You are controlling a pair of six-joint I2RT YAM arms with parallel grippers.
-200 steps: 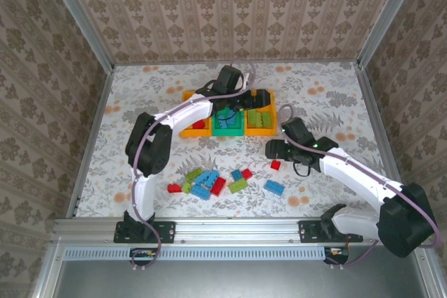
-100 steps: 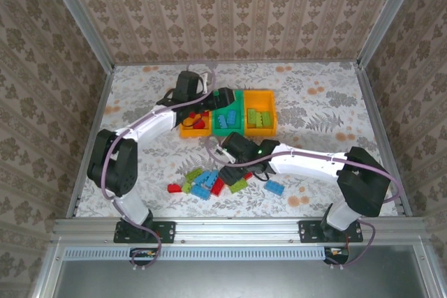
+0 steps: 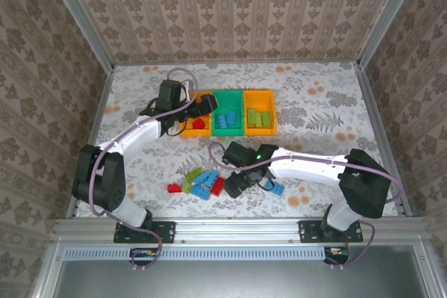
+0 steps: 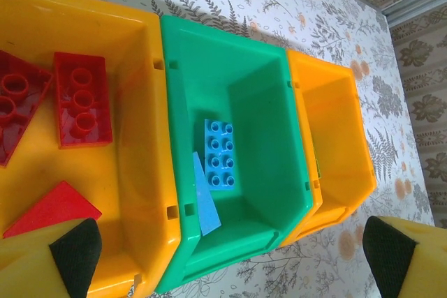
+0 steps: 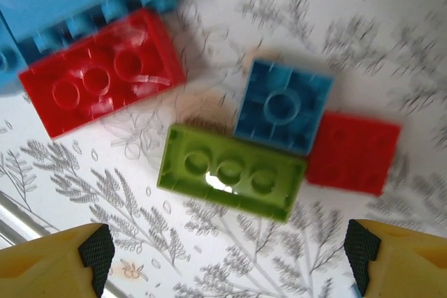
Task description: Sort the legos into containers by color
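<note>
Right end effector [image 5: 227, 259]: fingers wide apart, empty, low over pile near middle of worktop's near edge. Lime brick [image 5: 230, 172] just ahead, centred between fingers. Its long axis runs finger to finger, so wrist turn likely needed. Blue brick [image 5: 283, 106] touches it. Right arm nearer.

Left end effector [image 4: 230, 249]: apart, empty, above bins toward far edge.

Left orange bin [image 4: 140, 40]: red pieces. Green bin [image 4: 279, 88]: blue. Right orange bin [image 3: 271, 122]: lime.

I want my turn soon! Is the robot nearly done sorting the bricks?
Not yet. Red bricks, blue bricks and green bricks already sit in separate bins. The right fingers hover open over a lime brick, holding nothing. A pile waits on the table.
</note>
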